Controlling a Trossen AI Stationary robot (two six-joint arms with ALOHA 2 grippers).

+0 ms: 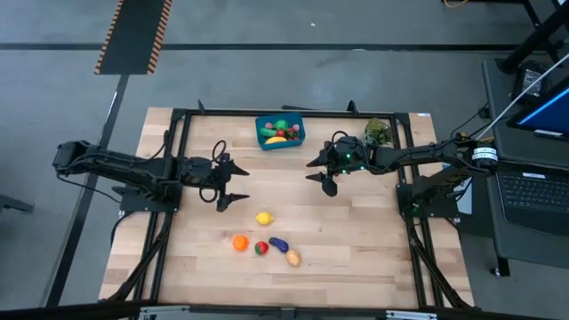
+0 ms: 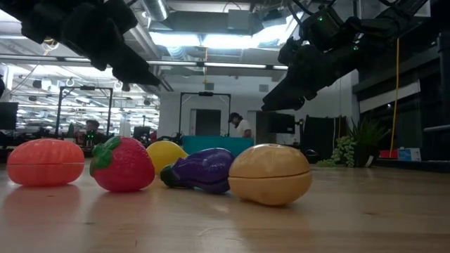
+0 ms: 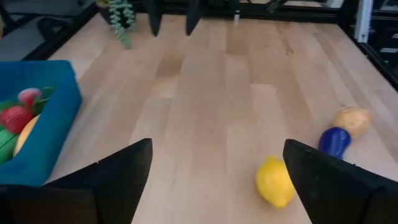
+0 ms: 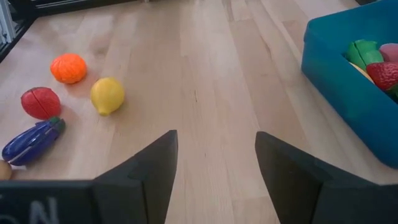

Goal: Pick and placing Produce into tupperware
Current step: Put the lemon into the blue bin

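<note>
Tupperware sits at the tabletop's far edge, holding produce. Lemon lies loose nearby. Left end effector and right end effector hover open, empty.

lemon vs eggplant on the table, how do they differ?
The yellow oval toy lemon is plain yellow and rounded; the purple elongated toy eggplant is dark purple, longer, and has a green stem cap. The lemon sits apart from the others, nearer the open left gripper; the eggplant lies in the cluster beside the tan potato. Both lie loose on the wooden table, outside the blue plastic box.
</note>
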